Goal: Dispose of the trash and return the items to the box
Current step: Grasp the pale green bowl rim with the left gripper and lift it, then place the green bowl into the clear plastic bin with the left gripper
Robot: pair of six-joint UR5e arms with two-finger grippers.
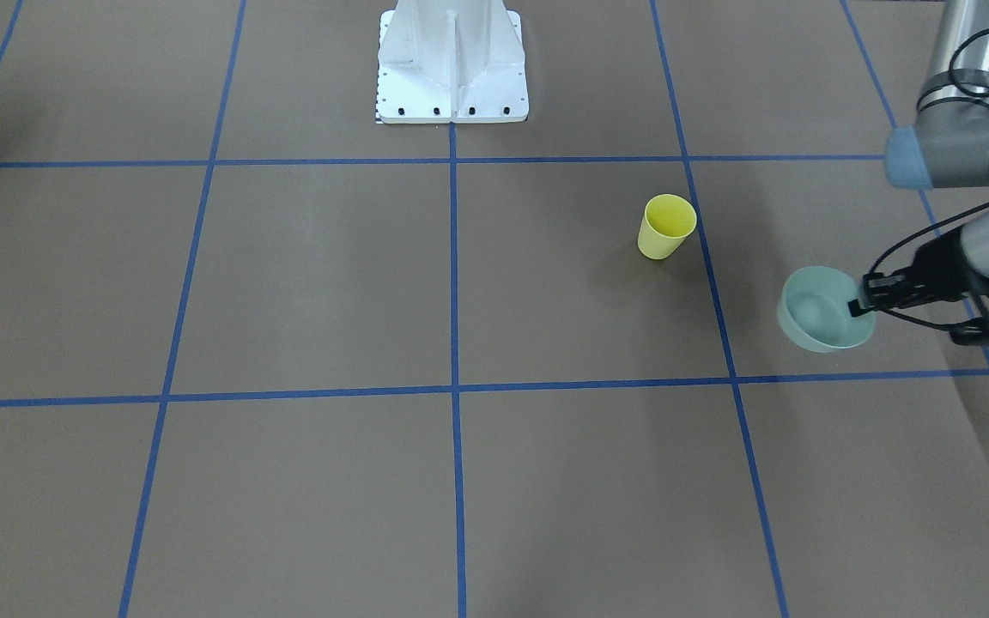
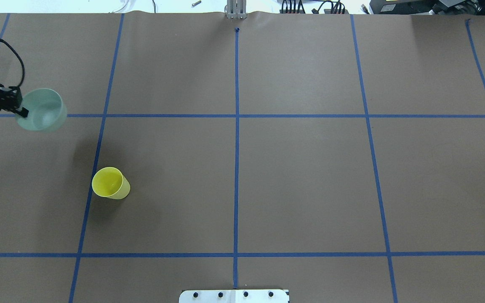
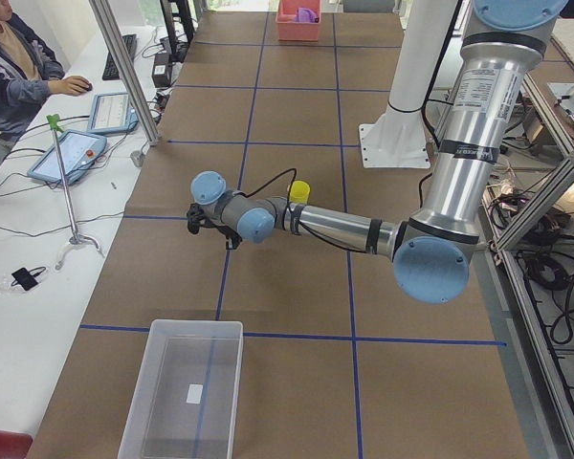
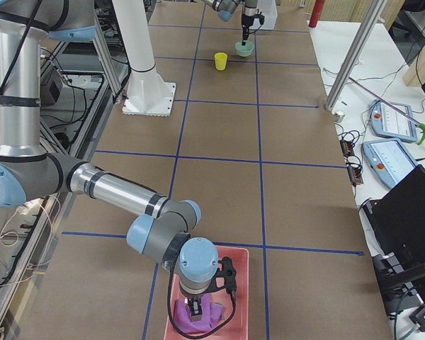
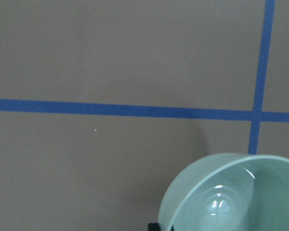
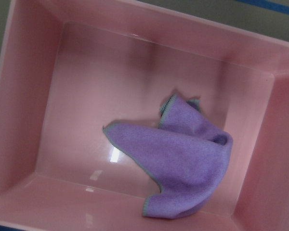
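Box (image 3: 193,327) frosted translucent, straight walls, rounded corners, at desk (image 3: 297,382) end on robot's left.
Opening up, long axis along desk length, one long wall near desk edge. Left fingers (image 1: 856,306) clamp green bowl (image 1: 812,322) rim, almost shut. Right fingers (image 4: 196,307) over pink bin (image 4: 239,304): cannot tell state.
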